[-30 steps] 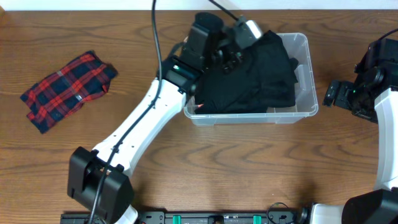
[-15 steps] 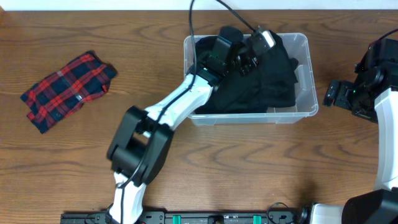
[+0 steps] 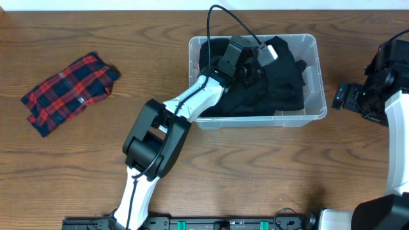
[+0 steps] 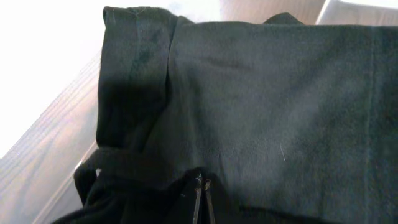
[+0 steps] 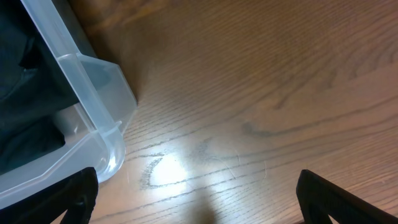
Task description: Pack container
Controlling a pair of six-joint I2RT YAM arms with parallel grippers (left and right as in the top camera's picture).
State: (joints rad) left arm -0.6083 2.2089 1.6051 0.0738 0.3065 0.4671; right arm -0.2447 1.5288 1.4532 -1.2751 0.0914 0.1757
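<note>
My left jaws (image 4: 201, 190), clenched on the black garment (image 3: 284, 83), have pushed deeper into the container (image 3: 311, 42). Right jaws (image 3: 340, 96) released, idle. Plaid cloth (image 3: 69, 92) unpacked.

You've got a red-and-navy plaid cloth (image 3: 70, 93), folded and rumpled, lying flat at the wooden table's (image 3: 255, 172) left side, alone.

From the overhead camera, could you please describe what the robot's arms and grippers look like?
Both arms have white link shells with black joint housings. The left arm carries a thin black cable to a white camera module by its black left gripper. The right arm ends in a black right gripper with two dark fingers.
</note>
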